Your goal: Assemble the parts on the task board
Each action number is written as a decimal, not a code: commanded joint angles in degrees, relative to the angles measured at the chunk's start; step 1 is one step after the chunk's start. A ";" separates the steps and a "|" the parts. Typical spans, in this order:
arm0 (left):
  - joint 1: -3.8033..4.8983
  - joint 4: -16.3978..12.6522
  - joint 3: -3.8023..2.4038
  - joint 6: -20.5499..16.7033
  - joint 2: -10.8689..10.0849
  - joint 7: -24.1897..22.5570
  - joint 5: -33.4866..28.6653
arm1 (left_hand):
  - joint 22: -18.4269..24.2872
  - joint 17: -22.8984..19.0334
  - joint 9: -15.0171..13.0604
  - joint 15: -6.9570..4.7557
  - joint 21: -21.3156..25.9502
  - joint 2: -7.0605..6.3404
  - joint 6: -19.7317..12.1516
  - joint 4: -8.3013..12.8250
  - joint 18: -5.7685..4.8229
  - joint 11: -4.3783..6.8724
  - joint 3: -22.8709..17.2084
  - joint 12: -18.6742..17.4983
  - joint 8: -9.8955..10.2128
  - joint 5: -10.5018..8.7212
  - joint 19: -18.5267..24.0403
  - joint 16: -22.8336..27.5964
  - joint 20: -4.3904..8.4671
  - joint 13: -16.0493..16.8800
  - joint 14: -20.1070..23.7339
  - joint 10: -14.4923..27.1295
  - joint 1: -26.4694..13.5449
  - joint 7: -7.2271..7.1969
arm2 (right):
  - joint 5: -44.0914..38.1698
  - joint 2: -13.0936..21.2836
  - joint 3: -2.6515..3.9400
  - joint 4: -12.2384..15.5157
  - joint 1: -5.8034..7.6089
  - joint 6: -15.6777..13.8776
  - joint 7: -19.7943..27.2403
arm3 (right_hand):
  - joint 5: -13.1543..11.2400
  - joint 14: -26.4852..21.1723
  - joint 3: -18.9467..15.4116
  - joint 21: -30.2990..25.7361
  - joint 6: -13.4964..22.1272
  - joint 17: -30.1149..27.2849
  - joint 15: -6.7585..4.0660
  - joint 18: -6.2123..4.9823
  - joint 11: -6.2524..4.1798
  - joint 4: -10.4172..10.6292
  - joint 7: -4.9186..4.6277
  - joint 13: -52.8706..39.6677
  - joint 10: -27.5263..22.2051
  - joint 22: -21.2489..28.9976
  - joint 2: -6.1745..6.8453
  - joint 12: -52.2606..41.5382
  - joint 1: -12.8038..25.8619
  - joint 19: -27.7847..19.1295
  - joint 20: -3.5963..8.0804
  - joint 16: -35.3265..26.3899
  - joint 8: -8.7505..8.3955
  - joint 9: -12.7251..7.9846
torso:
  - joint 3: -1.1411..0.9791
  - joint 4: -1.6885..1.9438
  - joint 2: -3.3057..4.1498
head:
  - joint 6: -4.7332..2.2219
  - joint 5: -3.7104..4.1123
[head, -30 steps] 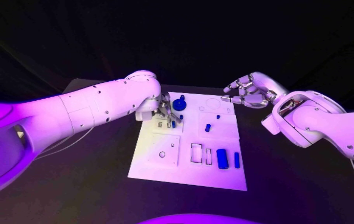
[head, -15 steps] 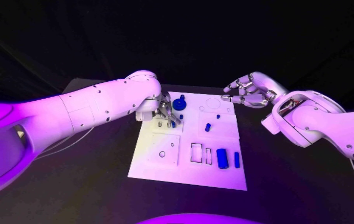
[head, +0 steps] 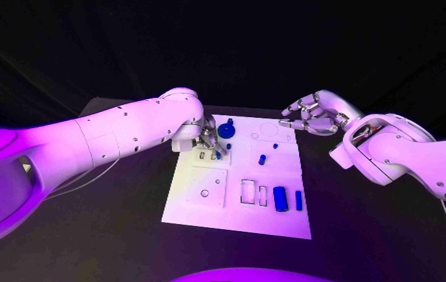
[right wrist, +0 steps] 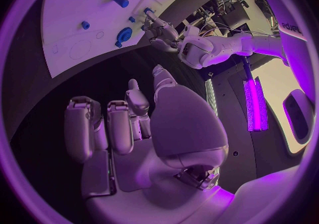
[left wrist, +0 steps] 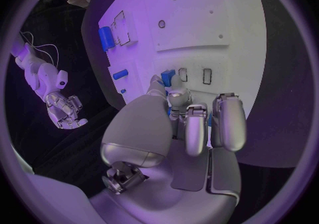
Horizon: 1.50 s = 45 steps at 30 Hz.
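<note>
Black table: left robot hand [head: 206, 141] pinches blue part [left wrist: 167, 77] on task board [head: 195, 198].

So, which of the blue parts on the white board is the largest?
The long blue cylinder lying near the board's front edge, beside a thinner blue bar; the others are clearly smaller.

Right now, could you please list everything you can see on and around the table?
task board: one, white, middle of the black table.
round part: one, blue, far end of the board by the left hand.
small parts: a few, blue, mid-board.
long parts: two, blue, lying side by side near the board's right edge.
table: one, black.
left hand: silver, fingers down over the board's far left slots, a blue piece at its fingertips.
right hand: silver, curled, raised off the board's far right corner.
</note>
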State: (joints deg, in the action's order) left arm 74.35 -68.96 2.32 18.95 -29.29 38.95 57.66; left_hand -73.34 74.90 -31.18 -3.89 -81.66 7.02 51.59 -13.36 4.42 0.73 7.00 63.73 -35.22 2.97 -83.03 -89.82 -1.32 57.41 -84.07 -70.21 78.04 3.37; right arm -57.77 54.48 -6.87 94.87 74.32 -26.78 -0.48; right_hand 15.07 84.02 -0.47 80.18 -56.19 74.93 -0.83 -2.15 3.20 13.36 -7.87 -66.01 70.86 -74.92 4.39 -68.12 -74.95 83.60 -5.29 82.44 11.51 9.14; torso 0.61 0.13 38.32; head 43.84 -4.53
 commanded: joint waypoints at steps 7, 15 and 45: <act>-0.01 0.01 0.00 1.36 0.03 -0.80 -1.04 | -0.38 15.10 0.59 -0.37 -0.48 0.25 -0.67 1.35 -1.07 0.09 -4.19 -0.91 1.51 0.12 -0.07 -0.18 0.15 -0.53 -5.93 0.82 3.34 -0.14 | -0.58 -0.04 0.00 0.02 -0.09 0.77 -0.01 | 0.18 3.06 -0.21 -0.06 0.41 2.51 -0.27 -0.48 -0.13 0.01 0.16 -0.03 0.24 -8.07 -0.36 -0.19 -0.02 0.03 0.13 -0.37 0.23 0.10 | -0.03 0.02 -0.01 | 0.11 -0.08; -0.01 -0.79 -0.04 -0.34 -0.97 -1.53 -1.83 | -0.45 15.10 1.08 -0.38 -0.52 -1.39 -0.38 1.74 -1.07 0.12 -8.92 -1.33 2.66 0.11 0.01 -0.18 0.16 -0.75 -5.93 0.82 4.17 -0.13 | -0.58 0.00 0.00 0.05 -0.12 0.82 -0.03 | 0.23 3.07 -0.22 -0.04 0.42 2.57 -0.27 -0.47 -0.14 0.01 0.17 -0.06 0.27 -8.09 -0.42 -0.22 -0.07 0.05 0.14 -0.34 0.25 0.12 | -0.03 -0.01 0.02 | -0.12 -0.17; -0.26 -5.70 -0.32 -5.89 -6.07 -3.06 -2.90 | -0.39 15.10 0.44 -0.46 -0.32 -11.06 1.20 1.58 -0.99 0.20 -29.43 -1.25 3.61 0.04 0.17 -0.18 0.19 -0.63 -5.93 -0.37 -2.71 -0.26 | -0.53 -0.05 0.00 -0.23 -0.51 0.88 -0.01 | 0.32 3.07 -0.24 -0.05 0.44 2.55 -0.28 -0.48 -0.15 0.00 0.17 -0.02 0.25 -8.09 -0.45 -0.19 -0.14 0.05 0.14 -0.35 0.27 0.14 | 0.03 -0.04 0.12 | 0.36 -0.69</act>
State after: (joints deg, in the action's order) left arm 74.14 -74.57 2.05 13.30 -35.52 36.62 54.94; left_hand -73.68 74.92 -30.69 -3.89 -81.88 -3.67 52.14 -11.83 4.43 0.94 -22.18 62.55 -31.66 2.94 -83.02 -89.82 -1.32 56.85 -84.06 -70.04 75.50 3.49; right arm -57.78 54.48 -6.88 94.64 73.87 -26.59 -0.56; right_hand 15.07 84.02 -0.47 80.19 -55.98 74.91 -0.83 -2.15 3.20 13.35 -7.66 -66.01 70.86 -74.94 4.39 -68.12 -74.95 83.60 -5.29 82.44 11.50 9.23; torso 0.62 0.14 38.40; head 44.10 -5.18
